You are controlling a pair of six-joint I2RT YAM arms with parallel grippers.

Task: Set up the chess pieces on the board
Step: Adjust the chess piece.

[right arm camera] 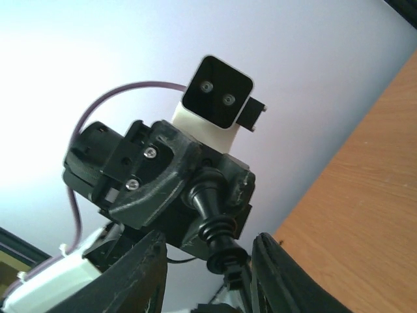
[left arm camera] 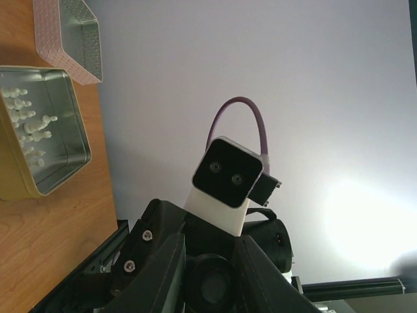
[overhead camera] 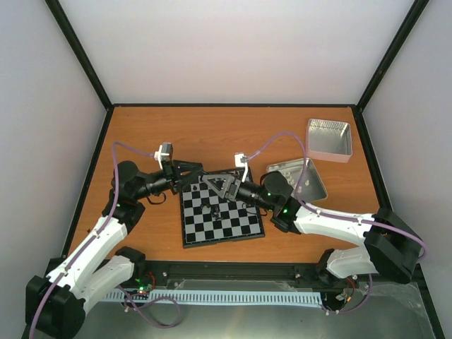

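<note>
A black chess piece (right arm camera: 218, 222) with a ringed stem is held by its base in my left gripper (overhead camera: 198, 176), above the far edge of the board (overhead camera: 244, 227). In the left wrist view its round base (left arm camera: 212, 285) sits between my left gripper's fingers (left arm camera: 166, 274). My right gripper (overhead camera: 222, 185) faces the left one. Its fingers (right arm camera: 143, 274) stand open on either side of the piece's head, with gaps on both sides. A few small black pieces stand on the board.
An open metal tin (overhead camera: 314, 185) holding several cream-white pieces (left arm camera: 29, 127) lies right of the board. A second empty tin (overhead camera: 329, 138) lies at the far right, also in the left wrist view (left arm camera: 75, 36). Grey walls enclose the wooden table (overhead camera: 141, 134).
</note>
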